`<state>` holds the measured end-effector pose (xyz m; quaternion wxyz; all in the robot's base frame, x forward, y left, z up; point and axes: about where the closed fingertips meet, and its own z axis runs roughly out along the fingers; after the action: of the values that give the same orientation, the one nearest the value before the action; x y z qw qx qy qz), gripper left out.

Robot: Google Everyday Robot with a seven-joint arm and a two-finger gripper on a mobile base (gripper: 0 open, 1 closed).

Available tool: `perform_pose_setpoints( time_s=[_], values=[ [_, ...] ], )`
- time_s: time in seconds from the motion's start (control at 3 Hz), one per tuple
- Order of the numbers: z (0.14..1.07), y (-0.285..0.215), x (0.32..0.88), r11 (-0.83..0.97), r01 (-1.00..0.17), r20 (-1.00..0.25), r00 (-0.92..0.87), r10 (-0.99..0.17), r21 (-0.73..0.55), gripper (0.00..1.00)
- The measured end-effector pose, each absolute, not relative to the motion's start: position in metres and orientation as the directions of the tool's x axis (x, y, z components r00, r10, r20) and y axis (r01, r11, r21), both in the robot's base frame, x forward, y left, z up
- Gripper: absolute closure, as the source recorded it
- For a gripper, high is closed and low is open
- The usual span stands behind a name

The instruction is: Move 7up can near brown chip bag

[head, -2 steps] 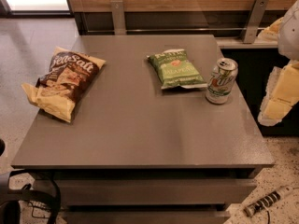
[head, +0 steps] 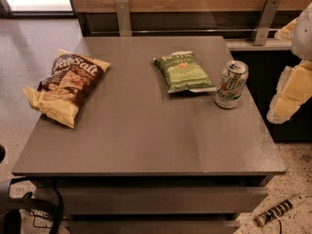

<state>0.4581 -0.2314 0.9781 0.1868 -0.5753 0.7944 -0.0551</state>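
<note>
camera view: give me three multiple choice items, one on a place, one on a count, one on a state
1. Where does the silver-white 7up can stand on the grey table?
A by its right edge, beside the small green chip bag
B at the front left corner
C in the middle

2. How many chip bags lie on the table?
A one
B two
C three

3. The can is
A upright
B on its side
C crushed flat

1 A: it stands just right of the green bag.
2 B: the green one and the large dark brown chip bag.
3 A: its shiny top faces up; the gripper hangs off the table's right side, apart from it.
</note>
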Motion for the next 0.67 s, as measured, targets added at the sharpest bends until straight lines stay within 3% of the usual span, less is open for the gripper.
perform_pose_setpoints(
  time_s=[0.67],
  values=[
    [0.939, -0.279, 0.525, 0.489, -0.826, -0.452, -0.336, -0.827, -0.280, 0.00]
  ],
)
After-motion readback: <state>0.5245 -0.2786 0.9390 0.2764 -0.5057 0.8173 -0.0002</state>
